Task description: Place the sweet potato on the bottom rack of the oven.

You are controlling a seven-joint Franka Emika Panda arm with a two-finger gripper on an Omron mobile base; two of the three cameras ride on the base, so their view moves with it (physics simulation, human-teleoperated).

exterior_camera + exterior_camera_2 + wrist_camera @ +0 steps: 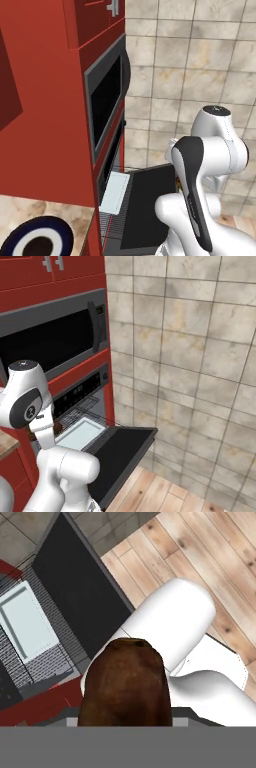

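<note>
Hand closed on the sweet potato (125,684), its fingers hidden behind that brown lump, whose long axis runs along the hand's line of sight, lower end cut off. Oven (80,393): door dropped open; the bottom rack (114,192) slid out, carrying only a pale tray. Sweet potato held near, off the rack.

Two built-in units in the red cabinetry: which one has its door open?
The lower one, the oven: its black door is dropped flat, with the dark wire bottom rack, a pale tray on it, slid out over it. The black-windowed unit above it is closed.
</note>
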